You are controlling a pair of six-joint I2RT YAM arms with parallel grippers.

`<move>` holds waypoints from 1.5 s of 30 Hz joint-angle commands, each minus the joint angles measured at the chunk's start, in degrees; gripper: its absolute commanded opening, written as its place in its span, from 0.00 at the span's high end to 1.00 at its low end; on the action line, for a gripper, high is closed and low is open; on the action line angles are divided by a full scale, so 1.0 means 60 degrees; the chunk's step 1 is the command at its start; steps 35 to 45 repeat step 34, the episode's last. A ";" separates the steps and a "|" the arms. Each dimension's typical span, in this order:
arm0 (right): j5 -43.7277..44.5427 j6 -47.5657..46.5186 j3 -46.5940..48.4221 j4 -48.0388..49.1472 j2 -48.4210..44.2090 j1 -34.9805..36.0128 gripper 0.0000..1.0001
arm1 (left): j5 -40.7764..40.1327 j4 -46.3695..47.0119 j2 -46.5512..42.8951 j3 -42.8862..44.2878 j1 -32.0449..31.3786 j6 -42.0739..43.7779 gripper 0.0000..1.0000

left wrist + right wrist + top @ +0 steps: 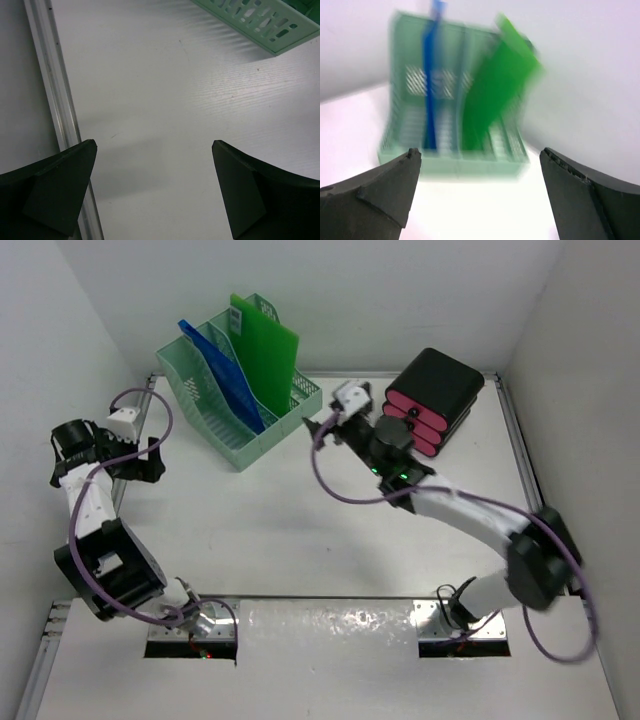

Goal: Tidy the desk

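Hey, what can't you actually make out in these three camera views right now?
Right wrist view: the file rack, blue folder and green folder are blurred; mesh detail is lost.
Left wrist view: only a corner of the file rack shows, cut off by the top edge.
Top view: the right arm covers the front of the black and pink case.

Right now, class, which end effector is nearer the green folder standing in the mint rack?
Right. The right end effector hovers just off the rack, facing the green folder; the left end effector is across the rack, by the left rail of the desk.
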 commanded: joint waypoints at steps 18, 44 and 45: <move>0.2991 0.5281 -0.7600 -0.9563 -0.9021 -0.3683 0.01 | -0.1031 0.0865 -0.3089 -0.3515 0.0098 -0.0528 0.00; 0.4221 0.6760 -0.7921 -1.0165 -0.9532 -0.3683 0.01 | -0.1633 0.2462 -0.5349 -0.5891 0.0084 -0.0572 0.00; 0.4221 0.6760 -0.7921 -1.0165 -0.9532 -0.3683 0.01 | -0.1633 0.2462 -0.5349 -0.5891 0.0084 -0.0572 0.00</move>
